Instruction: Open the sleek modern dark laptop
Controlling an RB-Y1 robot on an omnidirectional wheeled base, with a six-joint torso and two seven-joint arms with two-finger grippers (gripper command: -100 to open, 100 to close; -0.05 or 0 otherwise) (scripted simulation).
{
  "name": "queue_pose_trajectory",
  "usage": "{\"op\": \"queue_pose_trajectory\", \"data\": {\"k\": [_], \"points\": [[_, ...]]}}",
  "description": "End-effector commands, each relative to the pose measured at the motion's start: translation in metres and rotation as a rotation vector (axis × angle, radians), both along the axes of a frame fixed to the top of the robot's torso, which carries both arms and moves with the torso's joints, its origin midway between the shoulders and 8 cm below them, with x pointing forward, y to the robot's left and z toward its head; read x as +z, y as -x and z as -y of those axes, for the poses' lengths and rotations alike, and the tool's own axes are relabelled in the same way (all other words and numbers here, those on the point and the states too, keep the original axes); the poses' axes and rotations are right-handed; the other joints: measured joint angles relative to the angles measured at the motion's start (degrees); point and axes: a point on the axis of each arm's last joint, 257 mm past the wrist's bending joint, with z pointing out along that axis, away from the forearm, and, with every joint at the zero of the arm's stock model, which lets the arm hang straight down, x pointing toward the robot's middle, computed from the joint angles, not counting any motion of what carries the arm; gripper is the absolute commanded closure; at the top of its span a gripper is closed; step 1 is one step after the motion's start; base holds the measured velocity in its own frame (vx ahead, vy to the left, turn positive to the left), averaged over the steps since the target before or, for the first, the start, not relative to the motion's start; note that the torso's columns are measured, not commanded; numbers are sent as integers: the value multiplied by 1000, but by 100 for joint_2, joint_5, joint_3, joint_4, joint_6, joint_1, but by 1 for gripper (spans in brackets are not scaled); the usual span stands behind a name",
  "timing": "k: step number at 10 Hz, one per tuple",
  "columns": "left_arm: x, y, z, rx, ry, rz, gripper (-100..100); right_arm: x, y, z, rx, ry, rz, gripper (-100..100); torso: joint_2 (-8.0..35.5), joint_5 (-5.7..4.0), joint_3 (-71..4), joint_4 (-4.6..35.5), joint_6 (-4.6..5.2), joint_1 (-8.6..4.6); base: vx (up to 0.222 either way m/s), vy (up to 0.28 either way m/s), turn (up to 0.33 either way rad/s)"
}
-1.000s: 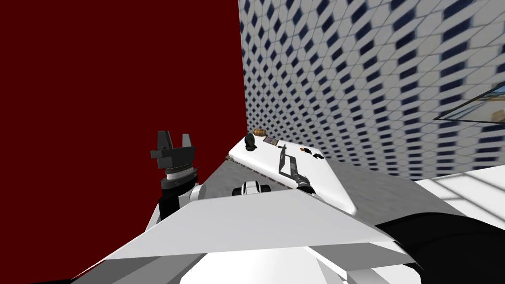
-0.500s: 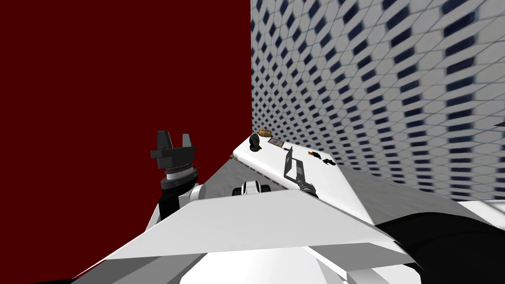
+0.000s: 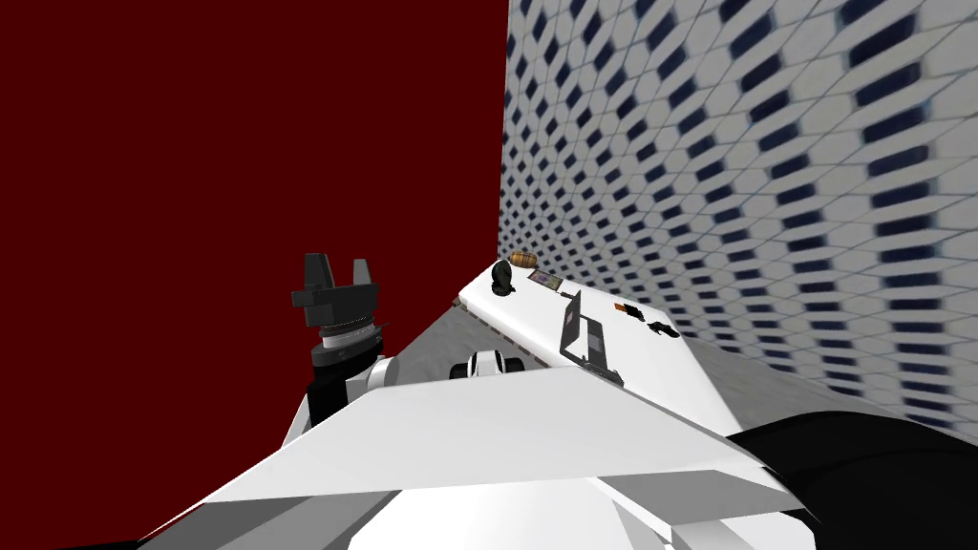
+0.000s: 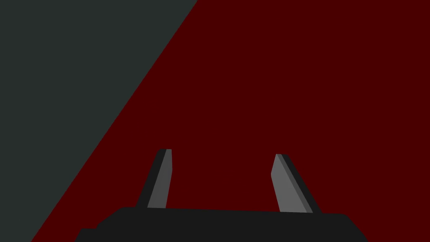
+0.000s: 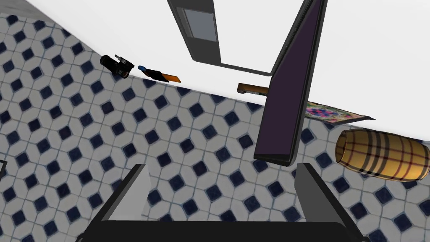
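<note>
Laptop (image 3: 576,329), centre-right of head view, lid near upright on desk (image 3: 654,361). Lid edge just beyond right gripper (image 5: 222,166), the nearer arm. Fingers apart on both; left gripper (image 3: 337,267) centre-left, far off.

- White desk (image 3: 528,307), one long edge along the wall of white tiles with dark blue diamonds (image 3: 764,191).
- Tan plaid cylinder (image 3: 521,258) lying on its side at the desk's far corner by the tiled wall.
- Dark rounded object (image 3: 502,277) near it, at the far end by the other long edge.
- Flat, colourful patterned piece (image 3: 544,279) just beside the cylinder.
- Flat orange and black item (image 3: 627,307) and a small black object (image 3: 659,328), near each other along the wall-side edge.
- Plain dark red wall (image 3: 239,143) and grey floor (image 3: 449,334) beyond the desk's open edge.
</note>
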Motion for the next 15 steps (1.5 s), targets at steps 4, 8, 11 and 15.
{"op": "queue_pose_trajectory", "data": {"k": [4, 8, 11, 15], "points": [[0, 0, 0, 0, 0, 0, 0, -20, 49, 17, -41, 84, -152, -100, -6, 2, -3, -1, 0, 6, 52, 6, 168], [0, 0, 0, 0, 0, 0, 0, -32, 84, 25, -70, 129, -257, -100, 8, 2, 4, 2, 1, 4, 60, -4, 157], [0, 0, 0, 0, 0, 0, 0, -40, 114, 30, -83, 175, -356, -100, 7, 1, 5, 2, -1, 7, 44, -3, 166], [0, 0, 0, 0, 0, 0, 0, -45, 141, 35, -94, 213, -442, -100, 22, 2, 12, 4, 5, 7, 57, -16, 133]]}}
